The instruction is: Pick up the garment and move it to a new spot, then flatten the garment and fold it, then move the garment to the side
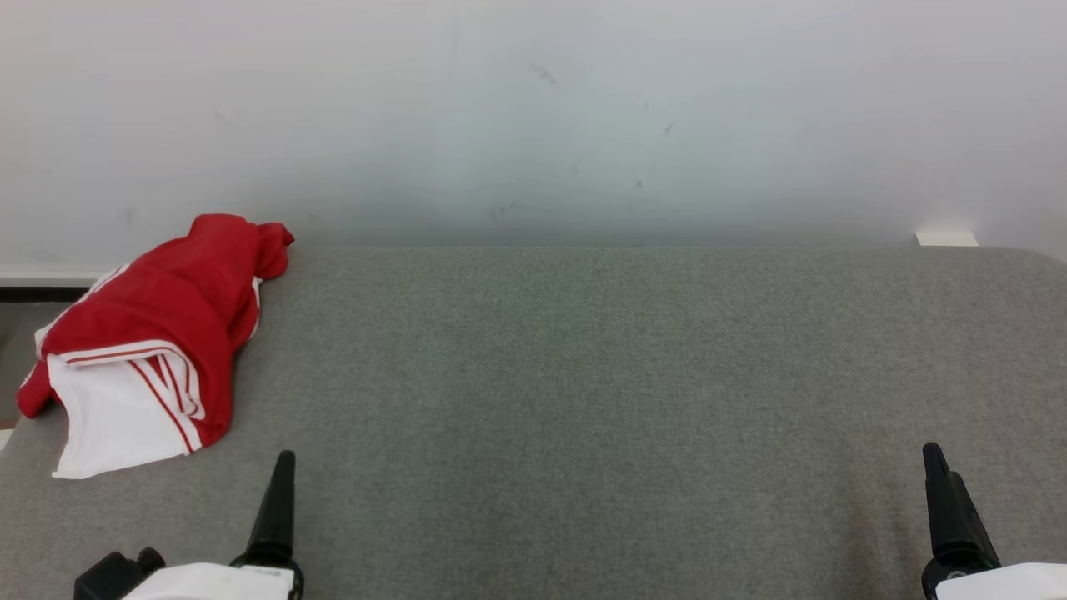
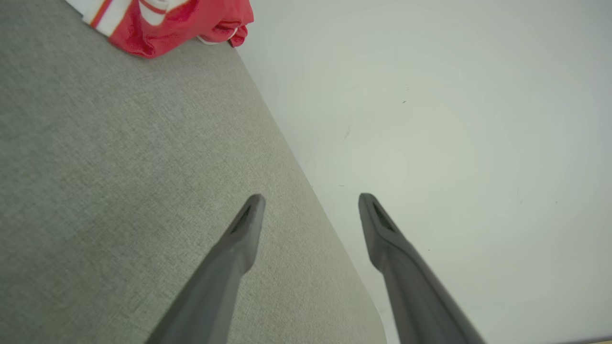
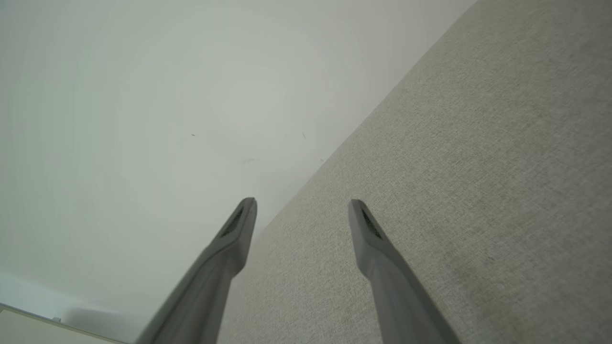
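A pale, lightly scuffed wall (image 1: 533,108) backs a wide table covered in grey felt-like cloth (image 1: 583,375), its far edge running straight along that wall. From where the robot stands, the task's thing, a crumpled red sports garment with white panels and thin red-and-white stripes (image 1: 158,325), lies at about ten o'clock, on the table's far left corner. It is bunched into a heap with one white part spread toward the near side, and its left edge seems to reach the table's side edge.

The left gripper (image 2: 311,198) hangs low at about seven o'clock, its two long dark fingers spread wide with nothing between them. The garment is well ahead of its tips. The right gripper (image 3: 302,203) sits at about five o'clock, likewise spread and empty, over bare grey cloth and well apart from the garment.

As I read it, the first step, picking the garment up, has not begun, since the heap is neither flattened nor folded. The next move looks to fall to the left arm. It would reach out toward ten o'clock, come down over a raised fold, and pinch enough cloth to lift the whole bundle toward the open stretch at twelve o'clock. Loose fabric may slip or trail off the edge.
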Controlling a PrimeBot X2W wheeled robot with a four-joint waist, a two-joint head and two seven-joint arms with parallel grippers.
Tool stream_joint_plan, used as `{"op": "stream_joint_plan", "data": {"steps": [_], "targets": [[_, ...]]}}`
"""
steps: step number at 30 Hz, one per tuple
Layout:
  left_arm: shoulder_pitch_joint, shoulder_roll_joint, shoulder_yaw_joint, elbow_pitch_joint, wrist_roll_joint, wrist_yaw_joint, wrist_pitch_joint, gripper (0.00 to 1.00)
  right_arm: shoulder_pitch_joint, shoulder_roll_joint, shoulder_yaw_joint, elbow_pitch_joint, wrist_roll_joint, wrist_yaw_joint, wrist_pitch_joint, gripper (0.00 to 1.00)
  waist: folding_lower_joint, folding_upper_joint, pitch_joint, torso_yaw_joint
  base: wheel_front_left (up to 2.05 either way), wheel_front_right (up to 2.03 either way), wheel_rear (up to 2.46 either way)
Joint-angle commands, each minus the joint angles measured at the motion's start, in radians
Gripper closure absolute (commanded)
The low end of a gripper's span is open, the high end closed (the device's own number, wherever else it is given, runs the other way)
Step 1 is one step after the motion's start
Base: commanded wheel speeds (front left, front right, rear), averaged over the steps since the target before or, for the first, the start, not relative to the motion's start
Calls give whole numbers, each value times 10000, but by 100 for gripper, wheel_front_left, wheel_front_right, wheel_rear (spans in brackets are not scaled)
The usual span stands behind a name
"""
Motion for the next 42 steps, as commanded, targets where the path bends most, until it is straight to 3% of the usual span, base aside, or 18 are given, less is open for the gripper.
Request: {"op": "stream_joint_plan", "data": {"steps": [1,17,42], "targets": [[-60,60,-11,-199,432,-3,-95,0,-32,-156,34,-188,-326,-5,-79,0,0,-1,-2,1,0,0,0],[143,139,-201,-204,3358,99,-658,0,197,-83,215,113,-2845,-7,-667,0,0,-1,-27,-19,0,0,0],[394,284,-608,-242,6609,285,-1393,0,472,-110,290,523,-5909,-11,-1401,0,0,-1,-53,-19,0,0,0]]}}
